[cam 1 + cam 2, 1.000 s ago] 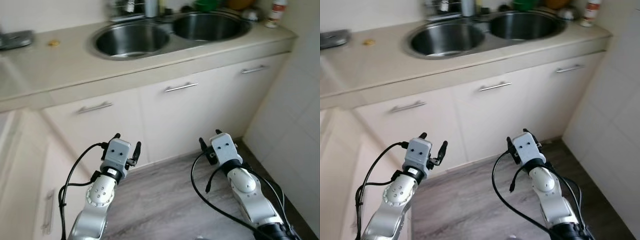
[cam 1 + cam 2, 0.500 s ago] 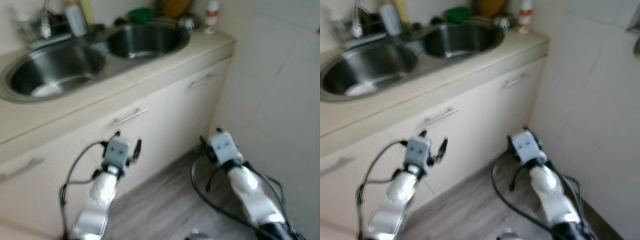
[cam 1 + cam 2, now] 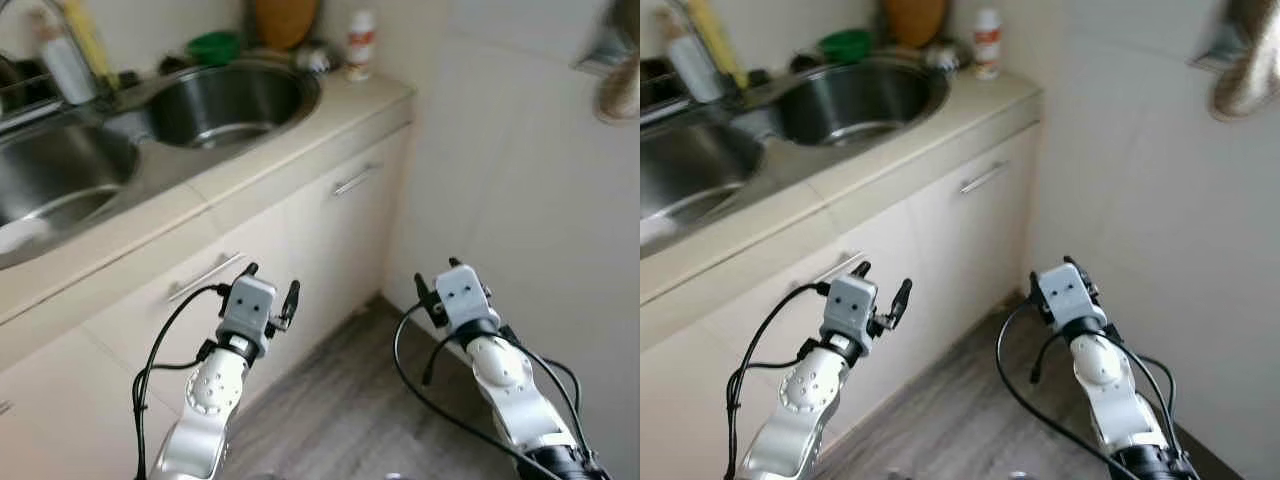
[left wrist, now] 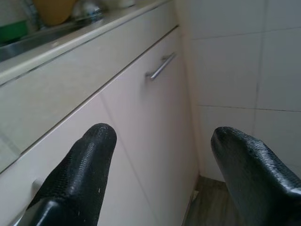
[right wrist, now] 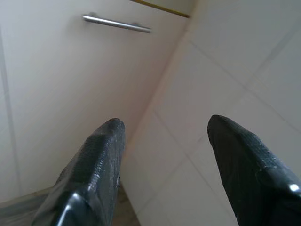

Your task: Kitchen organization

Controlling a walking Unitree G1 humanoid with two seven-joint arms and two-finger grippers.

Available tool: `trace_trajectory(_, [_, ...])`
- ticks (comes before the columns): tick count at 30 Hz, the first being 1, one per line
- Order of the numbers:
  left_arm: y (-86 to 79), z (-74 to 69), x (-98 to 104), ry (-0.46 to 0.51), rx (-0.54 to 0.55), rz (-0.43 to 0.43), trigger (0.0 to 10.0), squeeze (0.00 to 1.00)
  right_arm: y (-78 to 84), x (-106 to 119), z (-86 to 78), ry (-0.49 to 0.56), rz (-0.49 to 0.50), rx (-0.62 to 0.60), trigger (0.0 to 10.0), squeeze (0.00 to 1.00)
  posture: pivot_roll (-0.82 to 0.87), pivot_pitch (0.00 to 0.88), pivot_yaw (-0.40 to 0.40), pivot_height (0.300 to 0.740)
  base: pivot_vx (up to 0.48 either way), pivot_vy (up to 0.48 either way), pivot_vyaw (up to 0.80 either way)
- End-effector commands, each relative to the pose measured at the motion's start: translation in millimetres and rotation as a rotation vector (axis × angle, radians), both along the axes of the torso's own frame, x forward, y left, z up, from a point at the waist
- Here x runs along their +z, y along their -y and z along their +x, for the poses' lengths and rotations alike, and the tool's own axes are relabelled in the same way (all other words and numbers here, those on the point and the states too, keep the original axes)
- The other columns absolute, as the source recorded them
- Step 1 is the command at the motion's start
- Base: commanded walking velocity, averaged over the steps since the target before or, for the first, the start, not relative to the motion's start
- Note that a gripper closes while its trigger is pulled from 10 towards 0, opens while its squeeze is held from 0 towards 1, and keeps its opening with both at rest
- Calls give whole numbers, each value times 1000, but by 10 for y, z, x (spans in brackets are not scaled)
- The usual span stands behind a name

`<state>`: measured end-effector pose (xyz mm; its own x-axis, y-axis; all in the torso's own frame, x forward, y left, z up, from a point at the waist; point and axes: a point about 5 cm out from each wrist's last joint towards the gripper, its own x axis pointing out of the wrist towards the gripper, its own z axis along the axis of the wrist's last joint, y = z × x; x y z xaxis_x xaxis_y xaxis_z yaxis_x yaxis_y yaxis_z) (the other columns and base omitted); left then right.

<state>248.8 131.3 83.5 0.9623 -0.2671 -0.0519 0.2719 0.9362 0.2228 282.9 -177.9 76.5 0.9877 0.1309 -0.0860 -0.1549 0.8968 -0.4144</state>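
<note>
Up on the countertop (image 3: 300, 130) sits the clutter this tidy-up is about — a small white bottle (image 3: 360, 44) at the far corner by the wall, a green bowl (image 3: 212, 47) behind the right sink basin (image 3: 225, 100), and a pale bottle (image 3: 62, 62) further left beside the left sink basin (image 3: 50, 190). Nothing is in hand. The left gripper (image 3: 268, 292) hangs low in front of the cabinet doors (image 3: 340, 230), fingers (image 4: 89, 169) spread apart and empty. The right gripper (image 3: 452, 285) is near the tiled wall (image 3: 520, 180), fingers (image 5: 103, 165) likewise wide apart, holding nothing. This looks like an approach, so the sound play is to square up to the counter and lift an arm well above the edge before reaching. Watch the bar handle (image 3: 352, 180) on the far door, and the wall crowds the right arm. A cloth-like thing (image 3: 1245, 70) hangs on that wall, too blurred to identify.
</note>
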Motion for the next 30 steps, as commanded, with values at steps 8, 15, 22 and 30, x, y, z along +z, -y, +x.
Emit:
trace_trajectory(8, [-27,8,70,34,9,18,10000,0,-41,37,31,11,5,5,10000,0,-145,0,47,740,0,0,-744])
trace_trajectory(15, [-27,12,76,38,9,16,10000,0,-10,41,47,14,-14,-34,10000,0,-146,0,47,740,0,0,-744])
trace_trajectory(22, [-30,11,77,37,15,7,10000,0,-6,43,47,14,-15,-37,10000,0,-146,0,47,740,0,0,-744])
trace_trajectory(30, [-35,10,80,38,18,2,10000,0,-3,45,47,15,-17,-43,10000,0,-145,0,47,740,0,0,-744])
